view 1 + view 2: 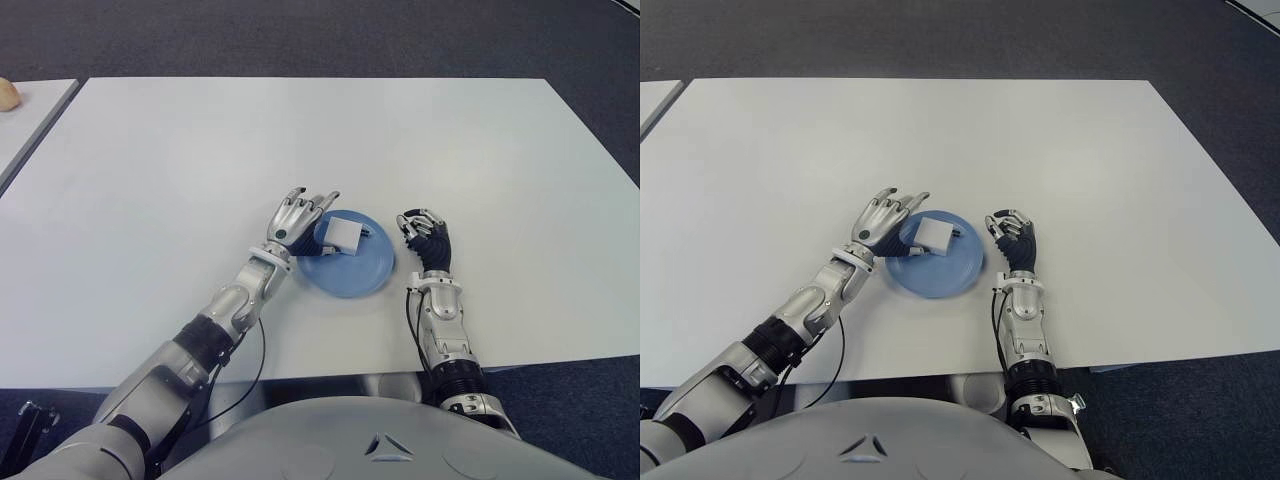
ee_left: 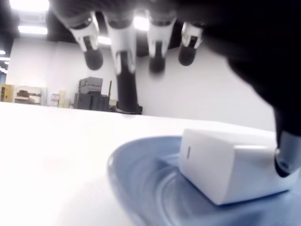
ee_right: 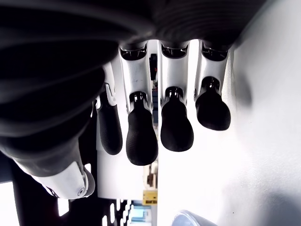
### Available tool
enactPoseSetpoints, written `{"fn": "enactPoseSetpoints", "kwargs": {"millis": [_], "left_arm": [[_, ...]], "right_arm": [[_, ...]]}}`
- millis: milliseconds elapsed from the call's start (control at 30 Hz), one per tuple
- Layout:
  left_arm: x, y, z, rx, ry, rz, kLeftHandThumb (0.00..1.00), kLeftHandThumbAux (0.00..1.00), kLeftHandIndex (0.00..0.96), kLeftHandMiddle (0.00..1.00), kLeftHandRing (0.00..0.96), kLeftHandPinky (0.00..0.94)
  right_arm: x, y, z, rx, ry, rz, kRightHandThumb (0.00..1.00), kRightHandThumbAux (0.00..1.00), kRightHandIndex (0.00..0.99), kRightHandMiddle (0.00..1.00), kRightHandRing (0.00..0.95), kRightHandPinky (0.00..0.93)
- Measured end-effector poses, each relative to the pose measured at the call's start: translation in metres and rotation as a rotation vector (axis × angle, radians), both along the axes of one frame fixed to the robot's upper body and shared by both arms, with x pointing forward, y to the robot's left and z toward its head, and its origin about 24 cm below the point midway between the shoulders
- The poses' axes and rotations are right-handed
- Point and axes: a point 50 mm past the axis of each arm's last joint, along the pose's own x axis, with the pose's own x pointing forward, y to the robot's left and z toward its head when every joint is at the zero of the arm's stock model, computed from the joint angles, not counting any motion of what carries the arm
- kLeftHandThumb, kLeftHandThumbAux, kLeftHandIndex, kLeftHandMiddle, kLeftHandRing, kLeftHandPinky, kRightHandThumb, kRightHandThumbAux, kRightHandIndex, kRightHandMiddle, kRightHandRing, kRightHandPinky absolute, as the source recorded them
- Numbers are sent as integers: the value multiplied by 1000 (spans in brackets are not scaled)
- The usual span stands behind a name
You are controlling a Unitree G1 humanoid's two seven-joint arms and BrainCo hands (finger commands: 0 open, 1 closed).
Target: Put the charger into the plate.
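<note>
The charger [image 1: 347, 233] sits inside the plate [image 1: 365, 272], toward its far-left part, on the white surface [image 1: 300, 140]. Your left hand [image 1: 300, 218] stands at the plate's left rim with its fingers spread and raised; the left wrist view shows the four fingertips lifted clear above the charger while the thumb tip shows right at the charger's side — touching or just off it, you cannot tell which. Nothing is gripped. Your right hand [image 1: 425, 235] shows just right of the plate, fingers curled on nothing.

The risk now is in pulling out. If the thumb does bear on the charger, drawing the left hand back could drag or tip it toward the rim — perhaps out of the plate. The plate looks light and loose on a smooth surface, so a knock from the palm or wrist could slide it. Lift up before you draw back.
</note>
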Motion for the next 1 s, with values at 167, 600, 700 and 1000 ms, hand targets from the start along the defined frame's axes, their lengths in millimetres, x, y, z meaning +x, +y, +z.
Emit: {"fn": "enactPoseSetpoints", "kwargs": {"millis": [167, 600, 700, 1000], "left_arm": [[-2, 0, -1, -22, -30, 10, 300, 518, 0, 0, 0, 0], [-4, -2, 0, -86, -96, 33, 162, 494, 0, 0, 0, 0], [-5, -2, 1, -105, -108, 45, 142, 476, 0, 0, 0, 0], [-6, 2, 2, -204, -125, 115, 131, 427, 0, 0, 0, 0]], "right_arm": [[0, 0, 0, 0, 0, 0, 705, 725, 436, 755, 742, 749], [0, 0, 0, -1, 0, 1, 705, 725, 437, 757, 744, 753], [0, 0, 0, -1, 0, 0, 705, 725, 437, 759, 746, 758], [0, 0, 0, -1, 0, -1, 706, 725, 436, 760, 749, 761]]}}
